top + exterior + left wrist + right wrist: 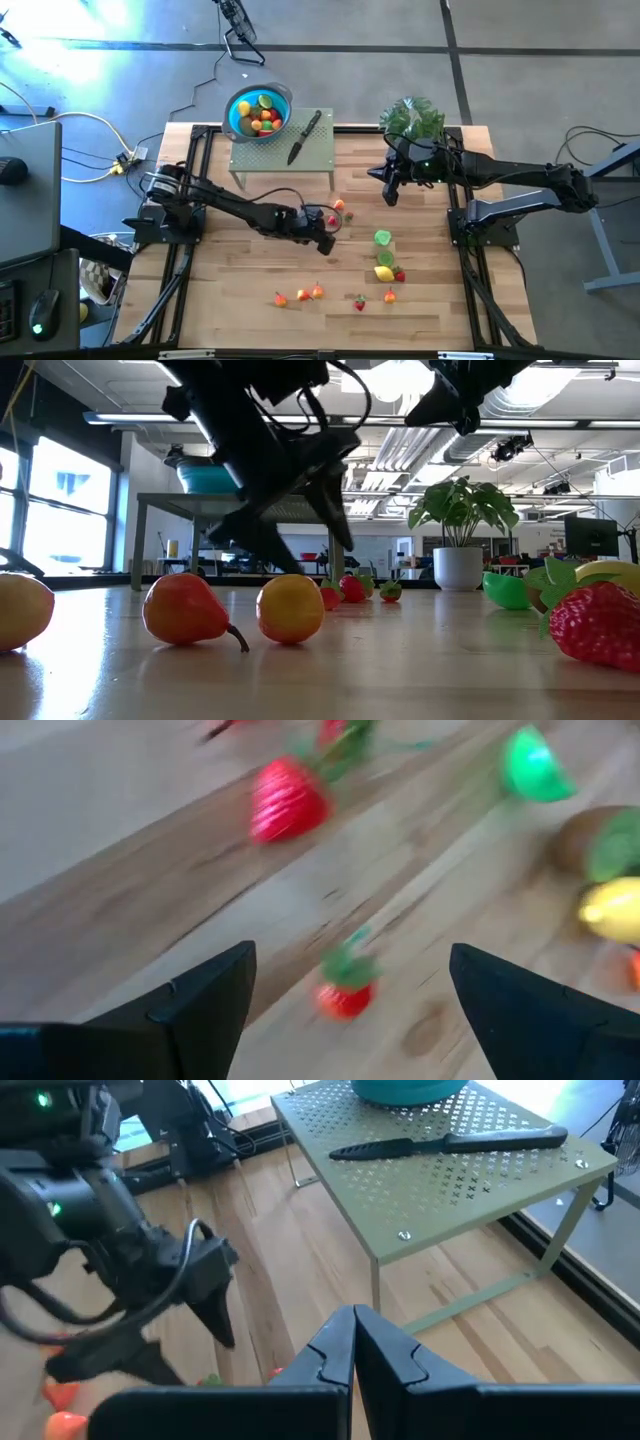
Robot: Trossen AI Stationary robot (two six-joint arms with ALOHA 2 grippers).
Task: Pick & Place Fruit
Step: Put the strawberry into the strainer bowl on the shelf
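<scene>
The fruit is spread over the wooden bench (pixel 250 320): nearest the front edge, a row of small red and orange pieces (pixel 300 295) is laid out, and a little farther back a yellow piece (pixel 384 272) is seen touching a red strawberry (pixel 399 276), with a brown-and-green half (pixel 385 259) and a green half (pixel 383 238) just behind them. Above the middle of the bench the left hand (pixel 327 240) is held with its fingers (pixel 200 1010) spread wide apart and nothing between them; in the left wrist view a small red piece with a green top (pixel 345 995) is seen on the wood below the gap, and a larger strawberry (pixel 289 802) lies beyond it. Farther back, two more red pieces (pixel 340 208) are found near a green perforated stand (pixel 270 155), on which a black-handled knife (pixel 304 137) is laid. The right hand (pixel 391 192) is held above the bench beside that stand, its fingers (pixel 335 1350) pressed together and empty. At the far edge, a blue bowl (pixel 258 110) holding more fruit is placed, with a potted plant (pixel 412 118) to its right.
</scene>
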